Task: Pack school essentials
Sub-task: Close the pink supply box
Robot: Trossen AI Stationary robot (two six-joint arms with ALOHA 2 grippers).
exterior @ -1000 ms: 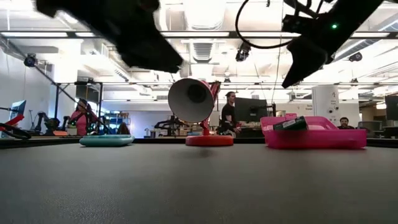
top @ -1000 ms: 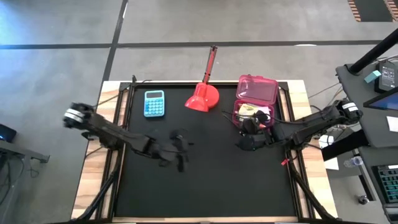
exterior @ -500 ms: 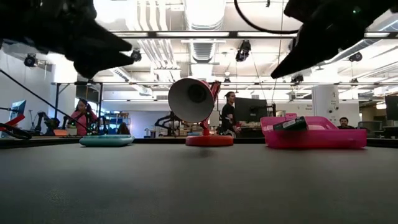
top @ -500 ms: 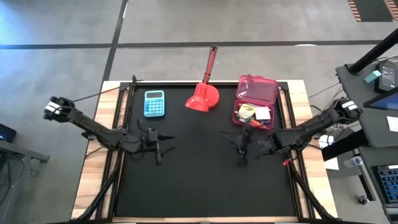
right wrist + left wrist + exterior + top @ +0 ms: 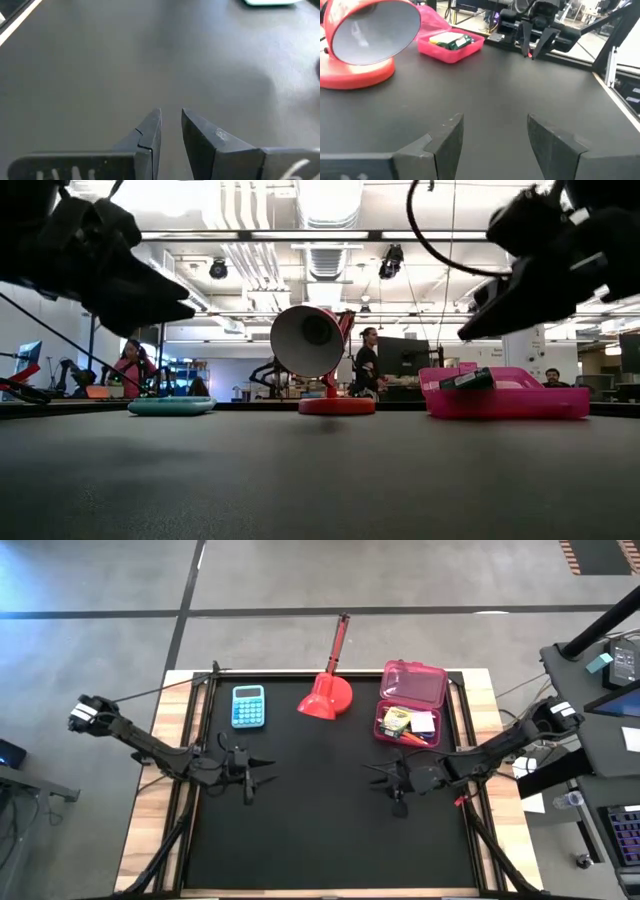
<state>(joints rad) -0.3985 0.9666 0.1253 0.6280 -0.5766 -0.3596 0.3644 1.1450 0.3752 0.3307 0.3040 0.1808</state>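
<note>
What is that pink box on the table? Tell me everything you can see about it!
The pink box is a see-through pink plastic case standing open on the black table, with its lid folded back flat toward the far edge. Inside lie a yellow-green crayon box, a white square and some thin pencils at the near end. It sits at the table's far right, right of the red desk lamp. Neither robot hand touches it.

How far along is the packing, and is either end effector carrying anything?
Looks nearly done: the crayon box and pencils lie in the open pink case. Nothing in hand: the left end effector is open and empty; the right end effector, nearly shut, holds nothing. Left: the lid is not yet closed.
</note>
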